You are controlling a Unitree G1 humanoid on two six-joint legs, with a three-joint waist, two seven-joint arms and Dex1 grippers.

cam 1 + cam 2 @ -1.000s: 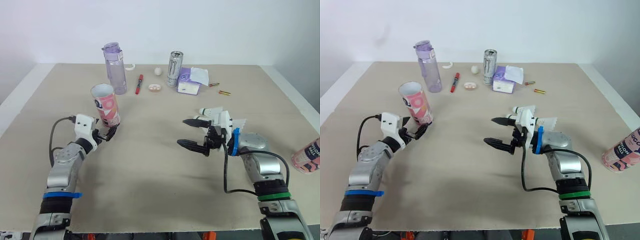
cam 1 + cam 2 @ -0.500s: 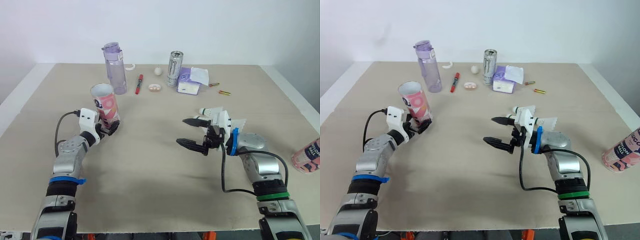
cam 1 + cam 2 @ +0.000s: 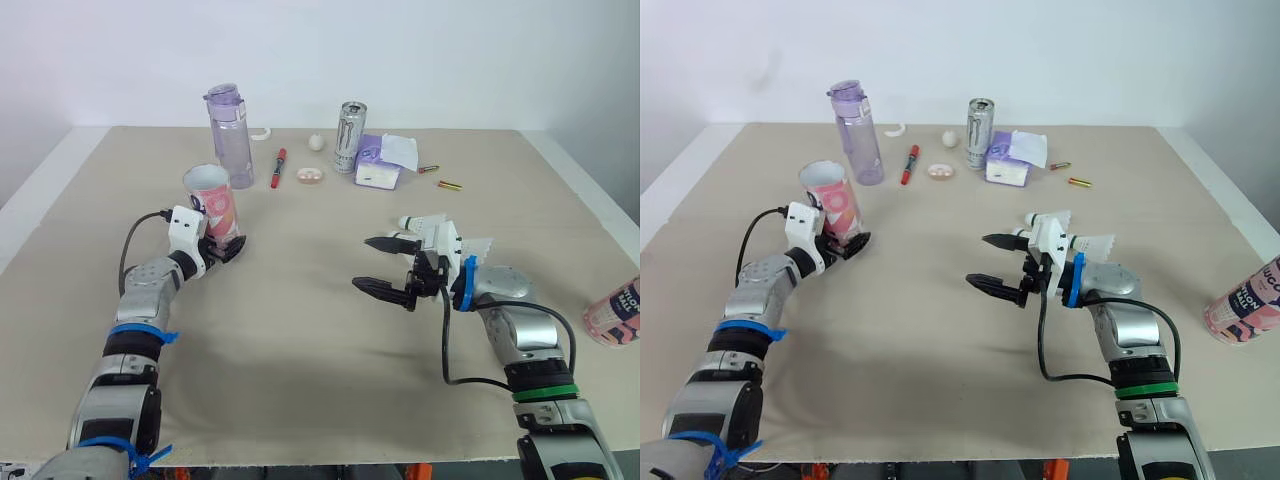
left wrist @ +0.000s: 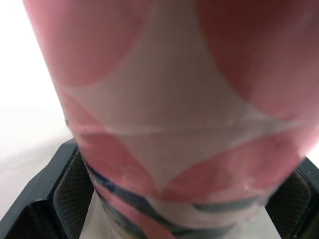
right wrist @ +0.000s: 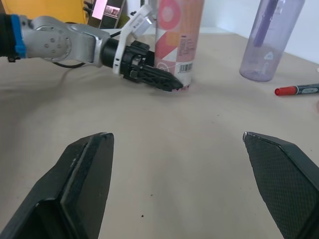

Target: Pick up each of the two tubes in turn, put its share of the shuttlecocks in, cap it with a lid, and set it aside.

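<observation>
One pink tube (image 3: 213, 203) upright inside left tool (image 3: 228, 248), grip unclear; right tool (image 3: 363, 263) wide, well apart.

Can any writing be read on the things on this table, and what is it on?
On the pink tube: barcode and small print, too blurred to read.
On the second pink tube at the right edge: lettering too small to read.
On the silver can: a dark mark, no legible words.
On the purple pack: print unreadable.

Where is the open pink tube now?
In the head views the tube stands upright on the table's left, in front of the purple bottle, left gripper at its base.
</observation>
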